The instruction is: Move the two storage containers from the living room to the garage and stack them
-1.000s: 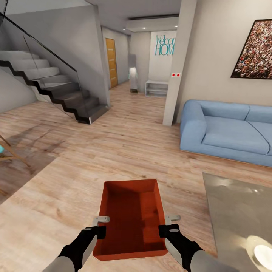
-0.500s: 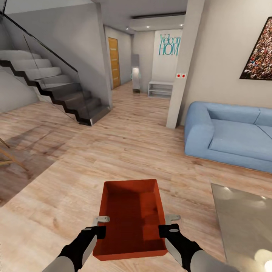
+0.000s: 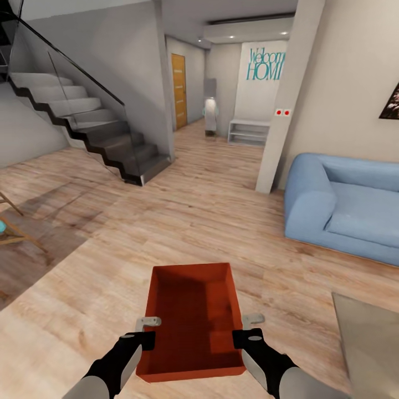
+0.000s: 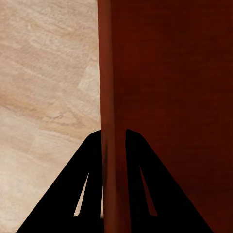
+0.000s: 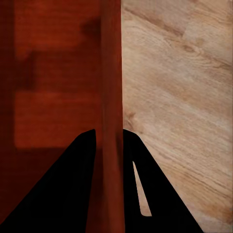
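The left end effector (image 3: 148,328) and right end effector (image 3: 247,327) each clamp a side wall of the orange-red storage container (image 3: 191,318), carried above the wood-plank floor (image 3: 183,221). Beyond stand a blue sofa (image 3: 343,208) and a staircase (image 3: 88,130).

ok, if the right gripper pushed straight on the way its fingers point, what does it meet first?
More of the storage container wall: the right gripper is shut on that wall, which runs on ahead between its fingers. The wall's far end is out of the right wrist view; to the wall's right the wood-plank floor shows, though depth there is unclear.
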